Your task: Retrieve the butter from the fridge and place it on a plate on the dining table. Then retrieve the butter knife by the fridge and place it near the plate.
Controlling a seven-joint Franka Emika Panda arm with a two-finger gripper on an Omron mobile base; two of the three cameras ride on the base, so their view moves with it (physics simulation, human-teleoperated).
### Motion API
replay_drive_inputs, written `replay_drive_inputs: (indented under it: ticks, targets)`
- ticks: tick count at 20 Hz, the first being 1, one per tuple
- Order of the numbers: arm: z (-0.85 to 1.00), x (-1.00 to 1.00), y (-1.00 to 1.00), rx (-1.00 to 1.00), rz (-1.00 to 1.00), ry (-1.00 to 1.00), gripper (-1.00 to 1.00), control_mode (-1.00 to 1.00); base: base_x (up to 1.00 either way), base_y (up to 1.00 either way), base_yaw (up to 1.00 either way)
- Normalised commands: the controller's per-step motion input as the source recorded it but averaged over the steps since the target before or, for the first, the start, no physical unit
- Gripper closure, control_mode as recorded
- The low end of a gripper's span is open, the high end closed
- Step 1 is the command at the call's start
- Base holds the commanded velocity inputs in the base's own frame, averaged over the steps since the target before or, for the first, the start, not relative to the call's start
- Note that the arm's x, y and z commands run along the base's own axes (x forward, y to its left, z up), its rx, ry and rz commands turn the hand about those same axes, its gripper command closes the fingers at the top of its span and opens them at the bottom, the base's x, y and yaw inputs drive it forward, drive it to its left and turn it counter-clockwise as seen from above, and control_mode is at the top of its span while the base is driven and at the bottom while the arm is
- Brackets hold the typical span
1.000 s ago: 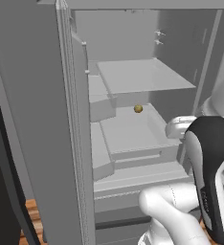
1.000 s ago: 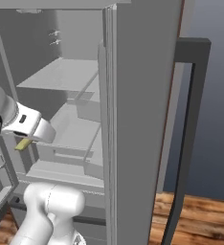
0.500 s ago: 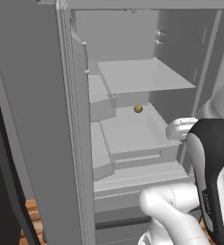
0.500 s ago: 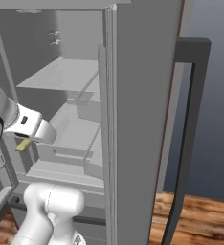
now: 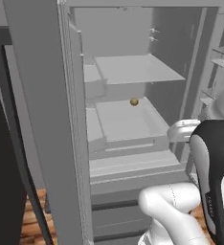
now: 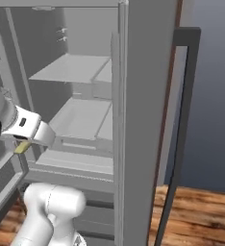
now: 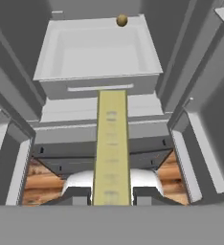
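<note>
The fridge [image 5: 133,119] is seen w/ both doors swung open, grey interior exposed: an upper shelf [image 5: 135,69], a pull-out drawer bin [image 5: 126,124] below it, lower drawers at the bottom. A small round yellow-brown ball [image 5: 134,101] is sat at the far edge of the bin, right of centre; in the hand view it is at the bin's far rim [image 7: 122,20].

The claw [image 7: 112,195] is closed narrow on the butter [image 7: 112,143], a long thin yellow stick gripped at its near end between the two dark fingertips [image 7: 78,196] and pointed away toward the bin. In the hand view the stick's far end is seen over the bin's front wall, but whether anything is touched cannot be told. In the right base view the butter [image 6: 21,147] shows as a small yellow stub just below the white hand, near the fridge's left side, in front of the lower shelf level & outside the bin.

The arm [image 5: 214,177] is seen at the right of the left base view, black-and-white link in front of the right door shelves. Wood floor [image 6: 201,216] is visible beneath the open right door [image 6: 181,120].
</note>
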Motion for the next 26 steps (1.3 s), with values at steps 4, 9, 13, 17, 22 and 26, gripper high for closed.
replay_drive_inputs:
  ticks: [4, 9, 13, 17, 22, 26]
  targets:
    - [0.00, 0.00, 0.00, 0.00, 0.00, 0.00, 1.00, 1.00, -1.00, 0.01, 0.00]
    - [0.00, 0.00, 0.00, 0.00, 0.00, 0.00, 1.00, 1.00, -0.85, 0.25, -0.09]
    - [0.00, 0.00, 0.00, 0.00, 0.00, 0.00, 1.00, 1.00, -0.71, 0.35, -0.23]
    - [0.00, 0.00, 0.00, 0.00, 0.00, 0.00, 1.00, 1.00, -0.61, 0.51, -0.44]
    - [0.00, 0.00, 0.00, 0.00, 0.00, 0.00, 1.00, 1.00, -0.70, 0.37, -0.61]
    - [0.00, 0.00, 0.00, 0.00, 0.00, 0.00, 1.00, 1.00, -0.81, 0.10, -0.77]
